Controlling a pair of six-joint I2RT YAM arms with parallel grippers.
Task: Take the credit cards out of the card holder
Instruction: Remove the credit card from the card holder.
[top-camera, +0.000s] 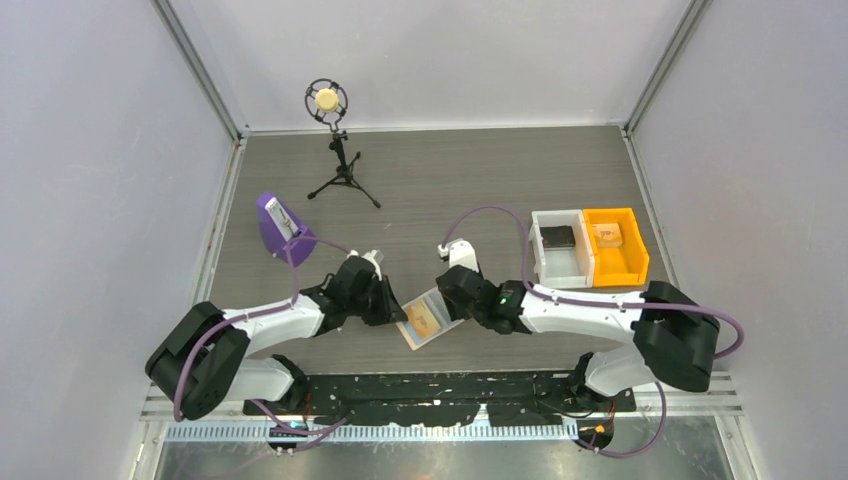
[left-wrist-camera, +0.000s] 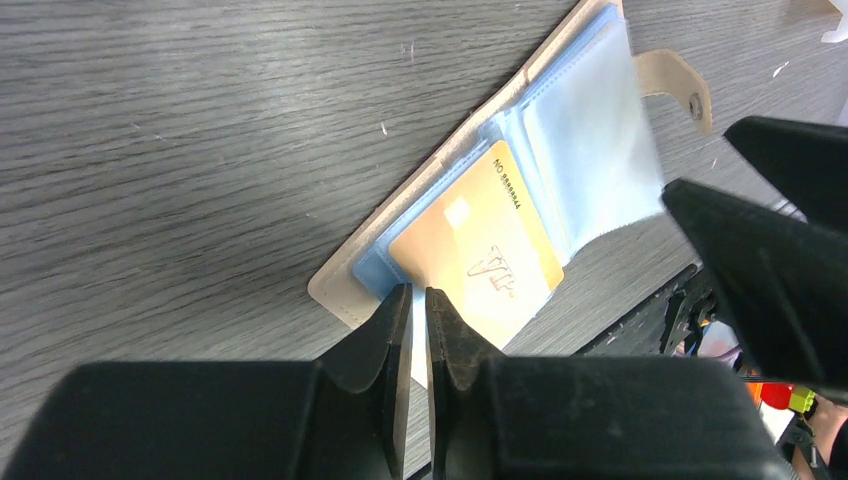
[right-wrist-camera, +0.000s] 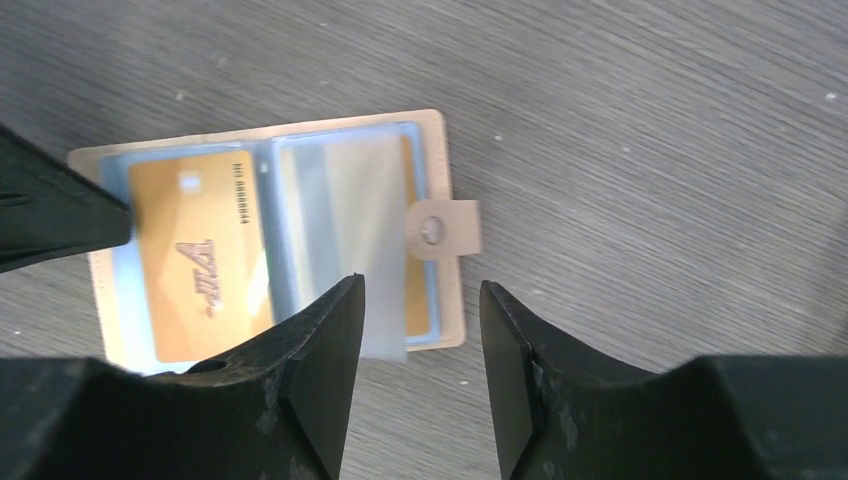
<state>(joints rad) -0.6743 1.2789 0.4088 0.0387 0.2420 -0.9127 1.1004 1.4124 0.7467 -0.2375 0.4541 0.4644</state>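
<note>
The card holder (top-camera: 425, 320) lies open on the table between both grippers, tan outside (left-wrist-camera: 340, 285), light blue sleeves inside (right-wrist-camera: 440, 150). An orange-yellow credit card (left-wrist-camera: 470, 250) sits in its left sleeve (right-wrist-camera: 190, 250). A second orange card edge (right-wrist-camera: 415, 290) shows under a raised clear sleeve. My left gripper (left-wrist-camera: 418, 300) is shut on the pale sleeve edge at the holder's corner (top-camera: 392, 308). My right gripper (right-wrist-camera: 420, 300) is open, just above the holder's near edge beside the snap tab (right-wrist-camera: 440, 230), holding nothing (top-camera: 452, 298).
A purple wedge stand (top-camera: 280, 228) is at the left. A microphone on a tripod (top-camera: 330, 110) stands at the back. A white bin (top-camera: 560, 245) and an orange bin (top-camera: 613, 245) sit at the right. The black base plate (top-camera: 440, 390) runs along the near edge.
</note>
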